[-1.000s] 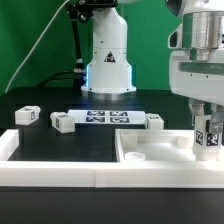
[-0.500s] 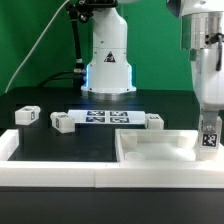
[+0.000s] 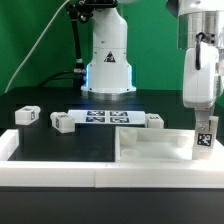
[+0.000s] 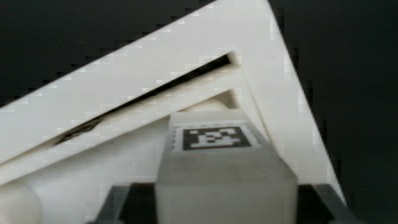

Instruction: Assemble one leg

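Note:
My gripper (image 3: 205,125) is shut on a leg (image 3: 204,137), a small white square post with a black-and-white tag, and holds it upright over the near right corner of the large white tray-like tabletop (image 3: 150,152). In the wrist view the leg (image 4: 221,165) fills the space between my dark fingers (image 4: 128,204), with the tabletop's corner (image 4: 249,60) beyond it. Three more legs lie on the black table: one at the exterior view's left (image 3: 27,115), one beside the marker board (image 3: 64,122), one at its right end (image 3: 154,121).
The marker board (image 3: 105,118) lies flat behind the tabletop. White border rails (image 3: 50,172) run along the front and left. The robot base (image 3: 108,60) stands at the back, before a green backdrop.
The gripper has rotated at the wrist and shifted slightly, with the leg still held; the leg now sits at about the same height over the tabletop's right corner.

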You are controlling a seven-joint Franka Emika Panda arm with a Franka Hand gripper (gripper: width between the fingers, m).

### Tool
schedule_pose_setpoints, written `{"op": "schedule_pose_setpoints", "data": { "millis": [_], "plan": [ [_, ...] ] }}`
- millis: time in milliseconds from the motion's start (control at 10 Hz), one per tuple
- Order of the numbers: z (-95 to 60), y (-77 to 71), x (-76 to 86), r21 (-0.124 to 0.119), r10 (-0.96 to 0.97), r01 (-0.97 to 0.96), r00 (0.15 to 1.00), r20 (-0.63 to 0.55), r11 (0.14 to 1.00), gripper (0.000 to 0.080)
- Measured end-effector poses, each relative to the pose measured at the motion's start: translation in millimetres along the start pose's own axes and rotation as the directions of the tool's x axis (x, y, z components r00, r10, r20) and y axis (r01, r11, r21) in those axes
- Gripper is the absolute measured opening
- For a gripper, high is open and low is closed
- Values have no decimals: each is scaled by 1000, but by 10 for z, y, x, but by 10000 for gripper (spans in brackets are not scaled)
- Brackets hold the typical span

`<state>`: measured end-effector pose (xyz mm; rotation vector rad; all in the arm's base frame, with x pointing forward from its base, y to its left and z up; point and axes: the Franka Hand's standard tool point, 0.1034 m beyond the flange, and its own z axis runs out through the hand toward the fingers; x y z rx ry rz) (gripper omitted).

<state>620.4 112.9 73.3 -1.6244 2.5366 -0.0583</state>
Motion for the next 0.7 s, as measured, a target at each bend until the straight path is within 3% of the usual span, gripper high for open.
{"op": "schedule_pose_setpoints", "data": {
  "millis": [100, 200, 300, 400, 700],
  "plan": [
    [3, 7, -7, -1, -20, 20, 1000, 2, 1000, 309],
    [3, 7, -8, -1, -26, 26, 1000, 2, 1000, 495],
    [3, 7, -8, -1, -27, 27, 1000, 2, 1000, 495],
    [3, 7, -8, -1, -29, 29, 1000, 2, 1000, 615],
    [3, 7, -8, -1, -29, 29, 1000, 2, 1000, 648]
  ]
}}
